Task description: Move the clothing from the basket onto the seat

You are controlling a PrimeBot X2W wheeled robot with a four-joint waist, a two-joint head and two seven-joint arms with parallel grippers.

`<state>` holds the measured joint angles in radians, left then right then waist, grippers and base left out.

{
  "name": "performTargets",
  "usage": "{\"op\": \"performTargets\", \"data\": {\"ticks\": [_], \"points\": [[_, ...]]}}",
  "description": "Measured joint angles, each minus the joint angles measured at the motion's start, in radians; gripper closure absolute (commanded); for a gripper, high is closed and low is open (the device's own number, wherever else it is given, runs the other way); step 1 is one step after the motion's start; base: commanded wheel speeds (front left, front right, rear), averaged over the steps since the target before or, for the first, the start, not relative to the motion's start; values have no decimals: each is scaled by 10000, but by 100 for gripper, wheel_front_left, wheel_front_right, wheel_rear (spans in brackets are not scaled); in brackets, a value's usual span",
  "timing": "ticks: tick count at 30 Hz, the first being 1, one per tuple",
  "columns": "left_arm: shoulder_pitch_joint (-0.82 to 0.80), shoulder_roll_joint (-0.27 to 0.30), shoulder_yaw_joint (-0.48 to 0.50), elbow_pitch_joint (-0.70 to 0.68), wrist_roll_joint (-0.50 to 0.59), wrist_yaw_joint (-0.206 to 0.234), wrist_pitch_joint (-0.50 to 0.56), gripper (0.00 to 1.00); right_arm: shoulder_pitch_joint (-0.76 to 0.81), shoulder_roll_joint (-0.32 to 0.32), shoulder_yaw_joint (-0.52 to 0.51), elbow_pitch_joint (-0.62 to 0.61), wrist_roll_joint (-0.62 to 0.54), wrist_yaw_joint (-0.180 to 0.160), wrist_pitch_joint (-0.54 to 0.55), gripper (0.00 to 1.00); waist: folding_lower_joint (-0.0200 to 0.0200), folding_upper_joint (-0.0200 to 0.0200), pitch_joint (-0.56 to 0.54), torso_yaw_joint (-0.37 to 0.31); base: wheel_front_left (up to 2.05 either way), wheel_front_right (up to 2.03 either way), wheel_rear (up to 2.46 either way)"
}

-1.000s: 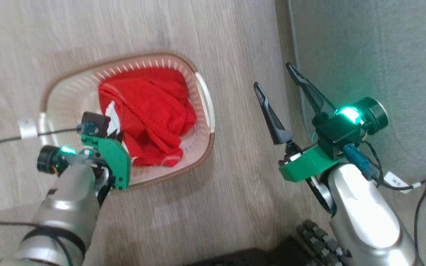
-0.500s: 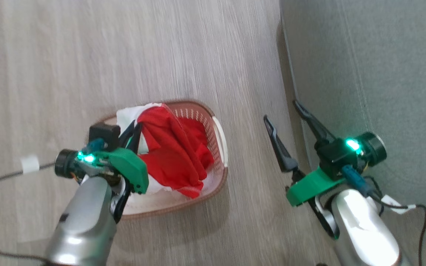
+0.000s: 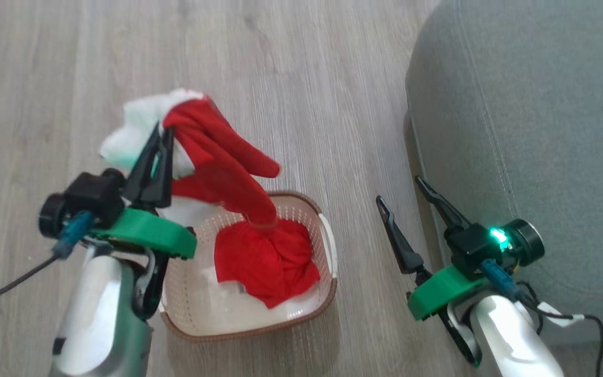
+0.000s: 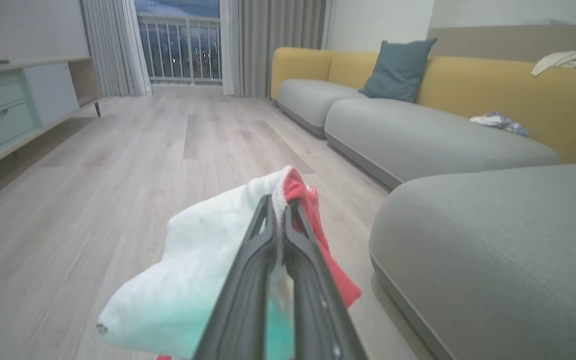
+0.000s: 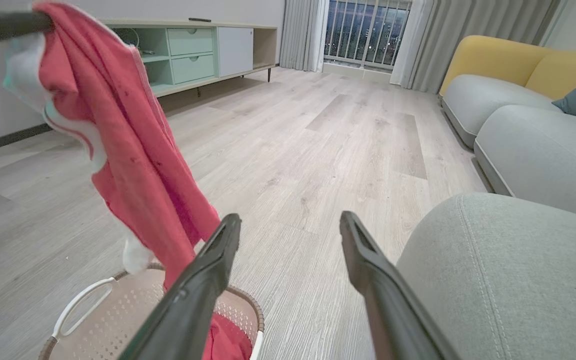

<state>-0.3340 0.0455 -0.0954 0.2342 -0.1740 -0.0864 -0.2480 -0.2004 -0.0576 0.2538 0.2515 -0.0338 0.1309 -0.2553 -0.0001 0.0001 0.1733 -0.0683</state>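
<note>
Clamping bright red-and-white fabric clothing [image 3: 218,157] above the cream perforated plastic basket [image 3: 189,293] (tail seemingly inside), the left hand [image 3: 163,128] hovered; the right hand [image 3: 399,189] gaped beside the grey-green upholstered seat [image 3: 542,131].

No text, brand or number can be read anywhere. A white tag [image 3: 549,308] on a black cable [image 3: 602,335] is too small and blurred to read.

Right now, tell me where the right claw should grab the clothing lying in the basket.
Take the clothing at the bunched top of its heap, coming down from above, probably: the basket walls shield its sides. The right claw stands open beside the basket; the left claw is shut on the lifted end.
</note>
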Motion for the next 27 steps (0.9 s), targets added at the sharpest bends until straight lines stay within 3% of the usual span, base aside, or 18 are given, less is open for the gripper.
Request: {"op": "performTargets", "data": {"ticks": [11, 27], "points": [[134, -50, 504, -3074, -477, -65, -12, 100, 563, 0, -4, -545, 0, 0, 0, 0, 0, 0, -887, 229, 0, 0, 0], [162, -56, 545, -3553, -671, -33, -88, 100, 732, 0, 161, -844, 48, 0, 0, 0, 0, 0, -1108, 241, 0, 0, 0]]}}
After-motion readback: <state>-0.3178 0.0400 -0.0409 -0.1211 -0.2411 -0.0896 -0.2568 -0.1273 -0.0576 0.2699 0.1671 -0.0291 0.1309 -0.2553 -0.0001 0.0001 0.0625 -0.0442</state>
